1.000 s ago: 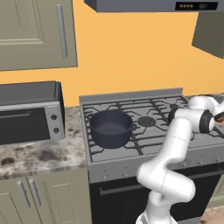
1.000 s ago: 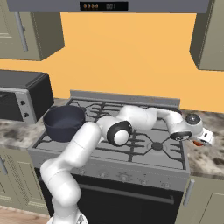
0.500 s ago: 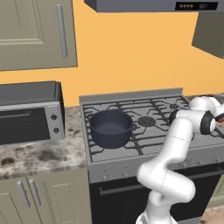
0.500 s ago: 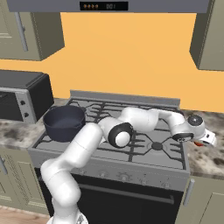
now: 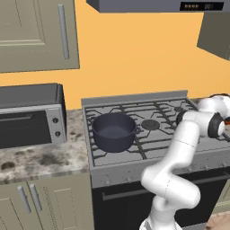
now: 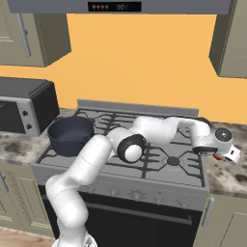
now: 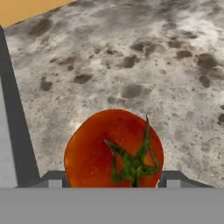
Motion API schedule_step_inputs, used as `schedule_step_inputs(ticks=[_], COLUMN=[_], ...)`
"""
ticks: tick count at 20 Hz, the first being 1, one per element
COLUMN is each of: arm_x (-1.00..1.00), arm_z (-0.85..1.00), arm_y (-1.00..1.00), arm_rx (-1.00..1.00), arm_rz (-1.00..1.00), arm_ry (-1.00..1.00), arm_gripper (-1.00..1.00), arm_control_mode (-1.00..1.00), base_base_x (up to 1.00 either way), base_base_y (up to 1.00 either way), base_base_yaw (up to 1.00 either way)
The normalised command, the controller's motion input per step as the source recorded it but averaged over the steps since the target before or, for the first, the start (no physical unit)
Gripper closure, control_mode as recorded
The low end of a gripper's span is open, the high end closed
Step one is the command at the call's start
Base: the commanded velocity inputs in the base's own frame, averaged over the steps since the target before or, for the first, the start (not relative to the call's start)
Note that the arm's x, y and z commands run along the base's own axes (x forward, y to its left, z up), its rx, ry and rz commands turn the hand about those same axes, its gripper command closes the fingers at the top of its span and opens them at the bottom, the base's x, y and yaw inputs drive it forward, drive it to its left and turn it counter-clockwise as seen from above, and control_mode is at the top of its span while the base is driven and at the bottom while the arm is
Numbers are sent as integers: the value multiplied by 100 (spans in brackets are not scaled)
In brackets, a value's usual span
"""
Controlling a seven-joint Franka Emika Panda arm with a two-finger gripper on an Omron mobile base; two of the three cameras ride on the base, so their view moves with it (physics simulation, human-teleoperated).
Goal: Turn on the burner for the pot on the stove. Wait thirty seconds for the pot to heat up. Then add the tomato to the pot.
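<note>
Speckled grey stone countertop [image 7: 131, 57] is stretching out to the right of the stove [image 6: 159, 166], and that is where the tomato [image 7: 114, 148] is sitting, just past the range's dark edge, well apart from the pot [image 5: 114, 131] that is waiting on the front left grate. In the hand view the tomato is filling the space right above the two dark fingertips [image 7: 52, 179], with its green stem facing the camera and one fingertip showing at each flank. The gripper [image 6: 226, 155] is reaching out over the counter at the far right of the range, with a sliver of red peeking out beneath it in the right base view. The jaws are standing partly closed, each side drawn in against the fruit's widest part, so they look to be pinching the tomato; whether the hold is firm is not something these pictures are settling. As for handling, a tomato like this is likely light, smooth-skinned and a little slippery, with soft flesh that is giving under pressure, so too hard a squeeze is risking a bruise or a split and too light a one is letting the round body roll out. Taking it across the middle, as the fingers appear to be doing, is the sensible hold, well clear of the stem and its sprawling green leaves.
</note>
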Motion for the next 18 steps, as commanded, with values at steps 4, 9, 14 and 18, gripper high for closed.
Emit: schedule_step_inputs(ticks=[4,9,14,18], arm_x=[-50,-45,-46,-29], arm_z=[79,100,98,99], arm_y=[49,99,100,100], arm_rx=[33,17,5,0], arm_rz=[-7,-9,-2,0], arm_ry=[-33,-22,-8,5], arm_gripper=[100,100,100,100], arm_control_mode=[-100,-100,-100,-100], base_base_x=[0,0,0,0], base_base_y=[0,0,0,0], base_base_yaw=[0,0,0,0])
